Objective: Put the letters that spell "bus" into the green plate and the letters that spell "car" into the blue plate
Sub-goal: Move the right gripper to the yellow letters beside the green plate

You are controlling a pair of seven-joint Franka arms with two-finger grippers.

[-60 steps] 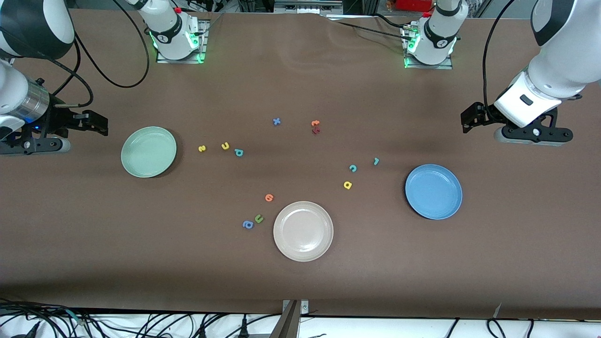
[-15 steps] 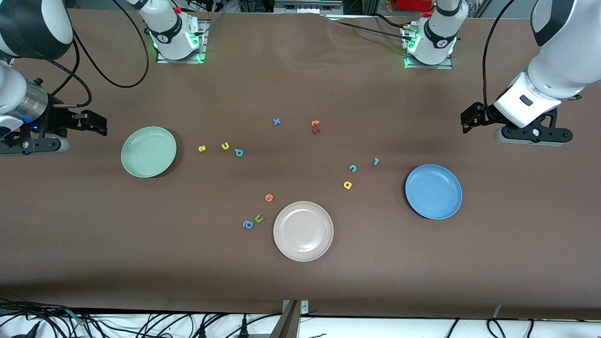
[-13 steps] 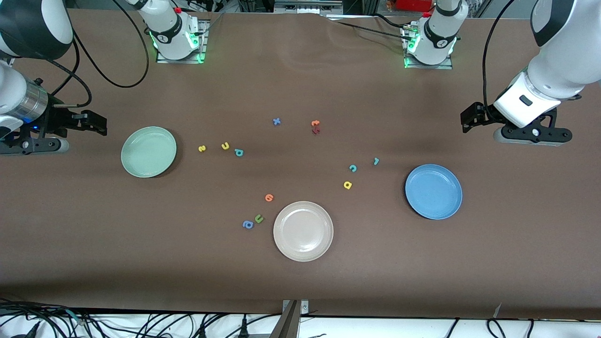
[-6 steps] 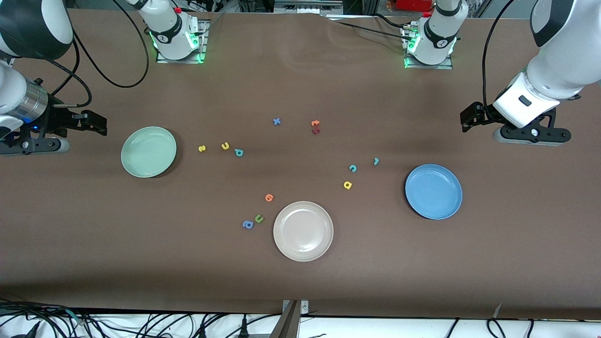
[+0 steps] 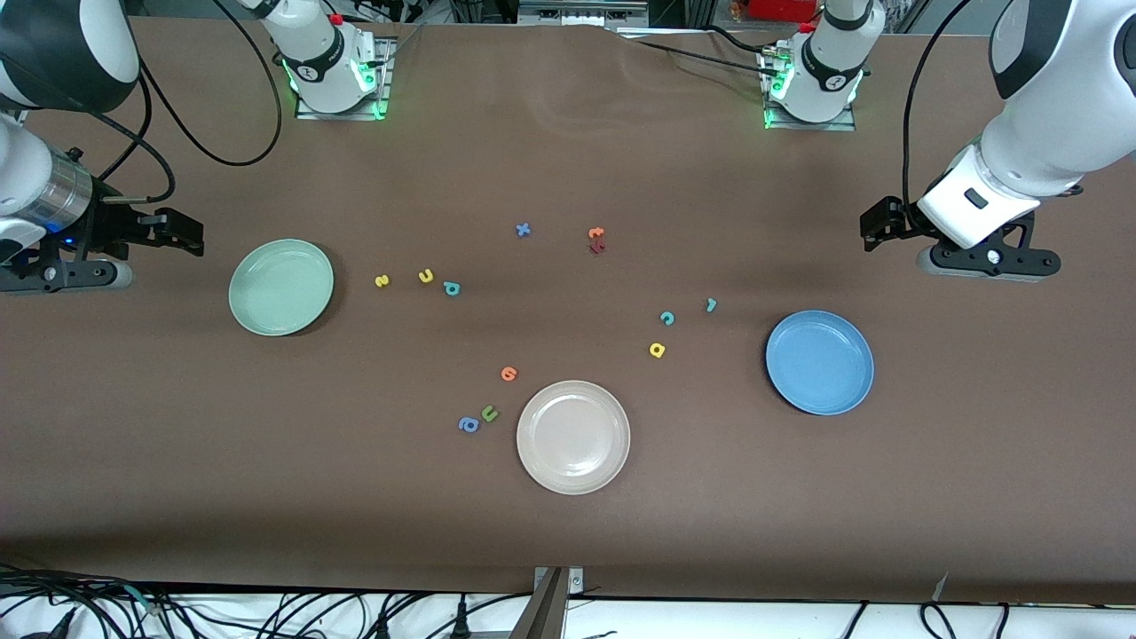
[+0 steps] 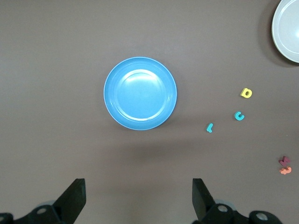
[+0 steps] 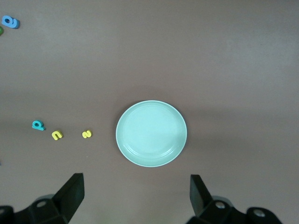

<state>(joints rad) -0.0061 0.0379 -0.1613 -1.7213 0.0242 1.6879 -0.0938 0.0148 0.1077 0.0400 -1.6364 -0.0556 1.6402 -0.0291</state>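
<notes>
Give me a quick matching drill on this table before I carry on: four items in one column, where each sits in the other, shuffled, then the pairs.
Items:
1. green plate
2. blue plate
3. beige plate
4. blue x

Places:
A. beside the green u and the blue rounded letter
B. toward the right arm's end, beside the yellow s
C. farthest of the four from the front camera
D. toward the left arm's end, beside the teal r

Pairs: 1-B, 2-D, 3-A, 4-C

light: even, overhead, fairly bright
shadows: soft, faint beside plates on desk [image 5: 568,532]
glare: mild sheen, blue plate [image 6: 140,93]
focus: sharp
</notes>
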